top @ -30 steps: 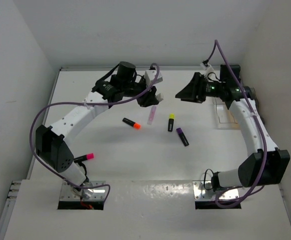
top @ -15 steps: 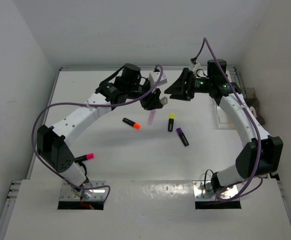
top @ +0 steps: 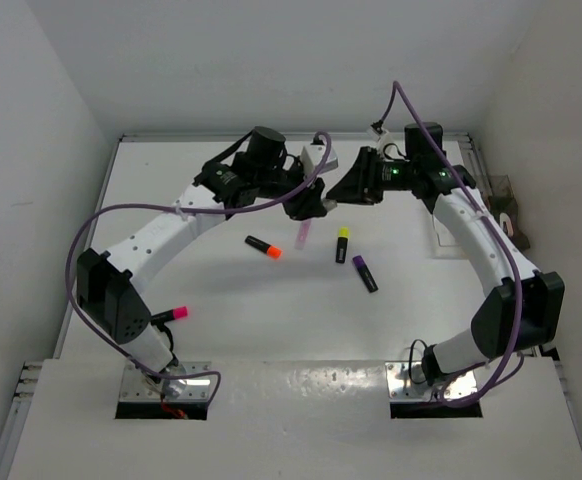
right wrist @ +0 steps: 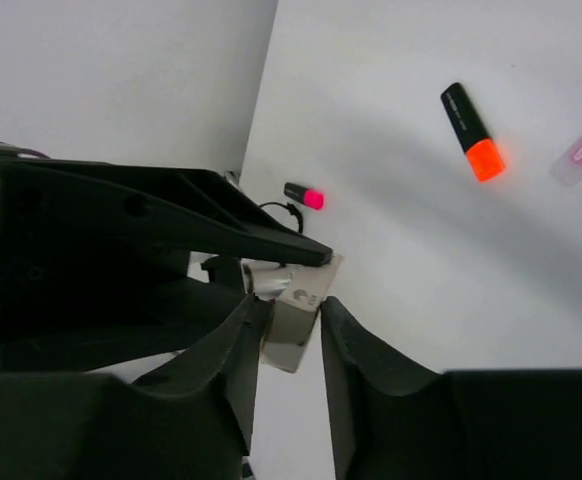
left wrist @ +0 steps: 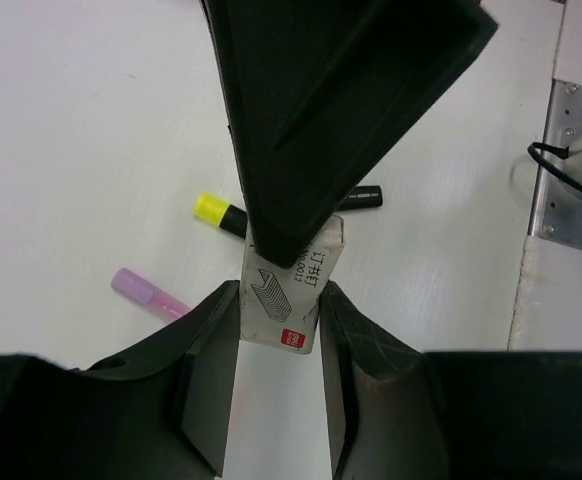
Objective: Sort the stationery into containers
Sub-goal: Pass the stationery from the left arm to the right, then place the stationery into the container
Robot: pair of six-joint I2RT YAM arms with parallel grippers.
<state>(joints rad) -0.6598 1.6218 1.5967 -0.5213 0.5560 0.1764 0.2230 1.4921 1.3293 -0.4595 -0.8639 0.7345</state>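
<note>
The left jaws are clamping a small white cardboard box of staples (left wrist: 289, 290) by its two long sides, holding it up off the white bench (top: 271, 330) at the far middle. The right jaws are standing close on either side of the same box at its other end. Whether they are pressing on it cannot be told. The two arms are meeting head-on there, the left arm reaching in from the left and the right arm from the right.

On the bench, a pale lilac marker (top: 302, 234) is lying just nearer than the left jaws. A black highlighter with an orange cap (top: 264, 246) is lying to its left. A black highlighter with a yellow cap (top: 342, 245) is lying to its right. A black highlighter with a purple cap (top: 364, 273) is lying just near and right of the yellow-capped one, not touching it. A black highlighter with a pink cap (top: 170, 315) is lying well apart at the near left, beside the left arm. A clear, shallow, rectangular plastic tray (top: 446, 240) is sitting at the right edge, partly hidden under the right arm; its contents cannot be made out.
</note>
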